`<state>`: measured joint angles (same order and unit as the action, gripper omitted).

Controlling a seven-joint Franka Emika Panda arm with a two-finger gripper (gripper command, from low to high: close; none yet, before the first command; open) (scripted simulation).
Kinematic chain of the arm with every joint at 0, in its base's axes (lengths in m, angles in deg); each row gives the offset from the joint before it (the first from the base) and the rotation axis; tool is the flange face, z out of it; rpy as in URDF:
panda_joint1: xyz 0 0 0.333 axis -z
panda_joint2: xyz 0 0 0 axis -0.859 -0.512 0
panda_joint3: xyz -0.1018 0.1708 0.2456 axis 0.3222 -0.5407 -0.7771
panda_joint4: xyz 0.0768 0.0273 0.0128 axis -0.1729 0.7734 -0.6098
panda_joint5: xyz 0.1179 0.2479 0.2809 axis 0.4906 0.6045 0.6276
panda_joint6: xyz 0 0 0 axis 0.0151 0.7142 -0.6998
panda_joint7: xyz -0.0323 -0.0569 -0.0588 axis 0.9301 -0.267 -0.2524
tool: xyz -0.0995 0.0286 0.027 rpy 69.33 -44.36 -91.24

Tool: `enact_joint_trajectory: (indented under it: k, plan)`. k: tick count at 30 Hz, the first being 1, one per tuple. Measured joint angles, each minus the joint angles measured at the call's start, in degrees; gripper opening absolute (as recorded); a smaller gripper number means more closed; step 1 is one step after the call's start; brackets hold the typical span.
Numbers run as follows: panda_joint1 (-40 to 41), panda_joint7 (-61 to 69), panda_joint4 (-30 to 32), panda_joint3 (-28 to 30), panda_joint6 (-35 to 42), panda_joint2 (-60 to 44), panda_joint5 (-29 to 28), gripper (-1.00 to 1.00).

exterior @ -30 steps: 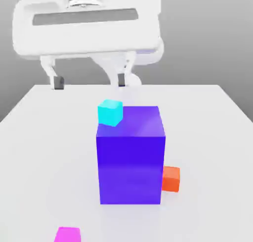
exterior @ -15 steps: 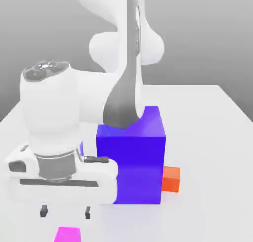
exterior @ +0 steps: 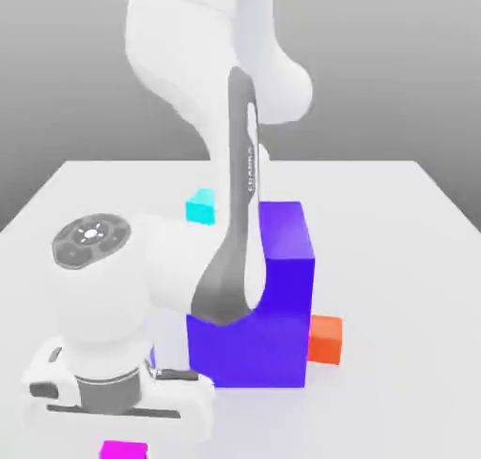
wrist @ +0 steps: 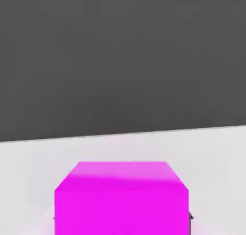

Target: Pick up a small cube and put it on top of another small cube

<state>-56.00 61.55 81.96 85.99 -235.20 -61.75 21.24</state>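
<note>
Descending at the lower left of the exterior view, the arm has dropped further than half a second ago: its hand housing now sits just above the magenta cube (exterior: pixel 124 450), where a clear gap and both fingertips showed before. The fingertips are now below the frame edge, so whether the claw is released or clenched cannot be told.

In the hand view the magenta cube (wrist: pixel 121 196) sits dead ahead and close, resting on the white bench (wrist: pixel 211 147). Judgement: the arm is at the approach-to-grasp step, with the cube likely between the fingers; nothing is lifted yet.

The cyan cube (exterior: pixel 200 206) lies at centre frame, on top of the large blue block (exterior: pixel 282 288) and partly hidden by the arm. The orange cube (exterior: pixel 325 339) touches the block's lower right side. Either small cube could serve as the stacking base; the tall block stands in the way of a direct carry.
</note>
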Motion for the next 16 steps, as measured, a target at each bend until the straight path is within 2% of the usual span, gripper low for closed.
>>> enact_joint_trajectory:
  k: [8,12,13,16]
  plan:
    - [7.53,-14.52,-10.14,10.99,11.57,-0.14,4.56,-1.00]
    - [10.64,-14.39,-12.34,10.13,7.94,-6.57,8.82,-1.00]
    - [11.11,-14.10,-12.50,9.62,6.98,-7.75,9.42,1.00]
    - [11.11,-14.10,-12.50,9.62,6.98,-7.75,9.42,1.00]
